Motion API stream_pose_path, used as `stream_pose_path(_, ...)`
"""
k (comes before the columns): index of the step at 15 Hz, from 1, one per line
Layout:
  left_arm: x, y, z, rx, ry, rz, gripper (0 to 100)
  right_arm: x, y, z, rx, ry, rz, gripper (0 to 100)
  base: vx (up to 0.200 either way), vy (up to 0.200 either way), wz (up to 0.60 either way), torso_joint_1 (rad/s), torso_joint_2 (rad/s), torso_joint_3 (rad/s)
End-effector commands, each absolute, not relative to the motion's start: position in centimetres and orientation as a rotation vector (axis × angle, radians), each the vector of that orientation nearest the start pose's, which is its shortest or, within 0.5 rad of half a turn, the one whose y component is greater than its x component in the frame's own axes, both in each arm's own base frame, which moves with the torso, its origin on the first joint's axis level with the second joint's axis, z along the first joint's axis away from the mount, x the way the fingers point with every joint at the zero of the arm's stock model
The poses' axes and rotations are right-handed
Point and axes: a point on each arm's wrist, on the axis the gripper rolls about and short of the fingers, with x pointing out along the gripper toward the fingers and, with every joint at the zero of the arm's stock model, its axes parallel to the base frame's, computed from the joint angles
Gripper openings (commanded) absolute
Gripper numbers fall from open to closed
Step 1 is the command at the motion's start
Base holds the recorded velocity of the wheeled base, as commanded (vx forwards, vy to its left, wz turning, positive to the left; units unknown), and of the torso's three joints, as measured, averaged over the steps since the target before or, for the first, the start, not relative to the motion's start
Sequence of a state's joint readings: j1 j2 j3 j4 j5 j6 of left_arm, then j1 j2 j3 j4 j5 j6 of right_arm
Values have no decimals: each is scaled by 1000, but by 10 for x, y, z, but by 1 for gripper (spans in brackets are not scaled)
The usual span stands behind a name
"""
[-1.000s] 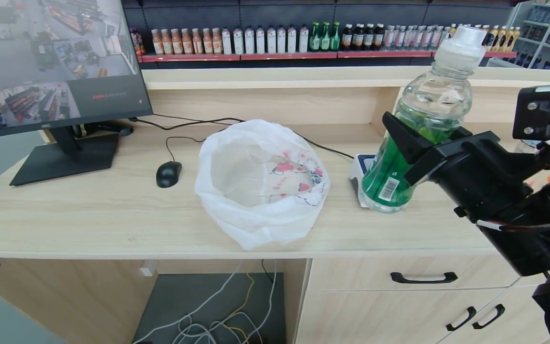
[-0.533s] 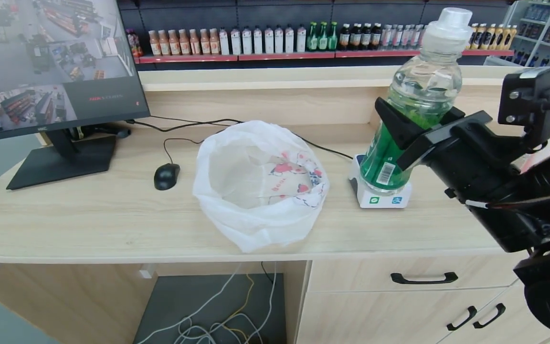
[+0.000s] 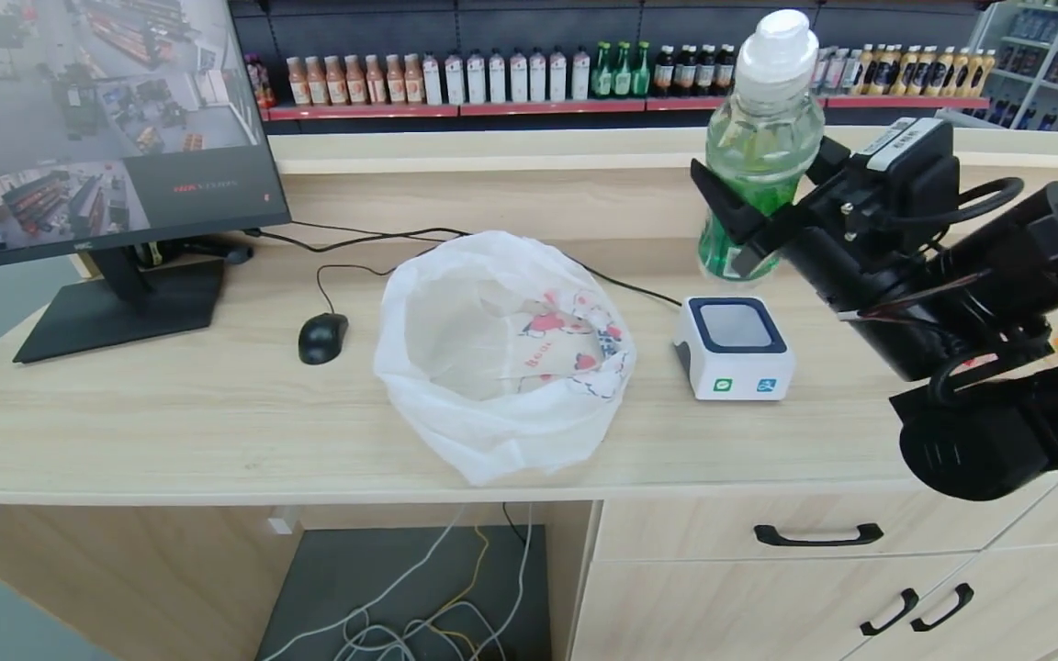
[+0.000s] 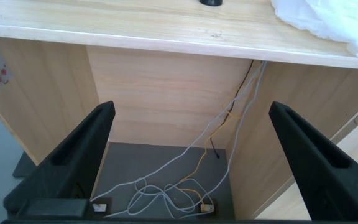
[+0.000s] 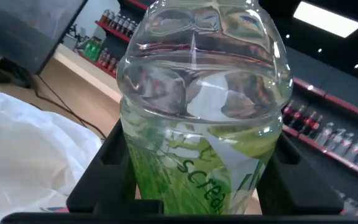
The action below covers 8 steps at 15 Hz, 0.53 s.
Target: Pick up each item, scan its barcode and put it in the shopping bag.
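Jaws of the right gripper are clamped on the green-labelled drink bottle, holding it roughly upright in the air behind the barcode scanner. The scanner sits on the counter just right of the white shopping bag. The left gripper is spread wide and empty, below the counter edge, facing the cables.

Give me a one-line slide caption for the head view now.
Right claw holds a green-labelled bottle upright near the white barcode scanner, open white shopping bag alongside on the counter.
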State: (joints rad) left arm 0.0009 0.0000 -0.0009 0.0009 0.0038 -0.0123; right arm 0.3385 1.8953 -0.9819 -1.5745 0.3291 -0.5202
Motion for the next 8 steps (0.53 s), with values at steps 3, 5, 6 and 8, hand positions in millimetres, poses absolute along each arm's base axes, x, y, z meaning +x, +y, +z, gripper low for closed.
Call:
stream_pose_path(3, -23, 0, 75, -12, 1, 6, 100, 348, 121, 251, -552, -874, 464, 0, 0, 0, 0, 0, 0, 0)
stream_pose_path(5, -23, 0, 75, -12, 2, 5, 100, 345, 122, 238, -642, -864, 489, 0, 0, 0, 0, 0, 0, 0)
stream_pose_path(6, -23, 0, 75, -12, 0, 6, 100, 343, 121, 228, -676, -841, 514, 0, 0, 0, 0, 0, 0, 0)
stream_pose_path(8, -23, 0, 75, -12, 2, 5, 100, 339, 119, 219, -749, -857, 594, 0, 0, 0, 0, 0, 0, 0)
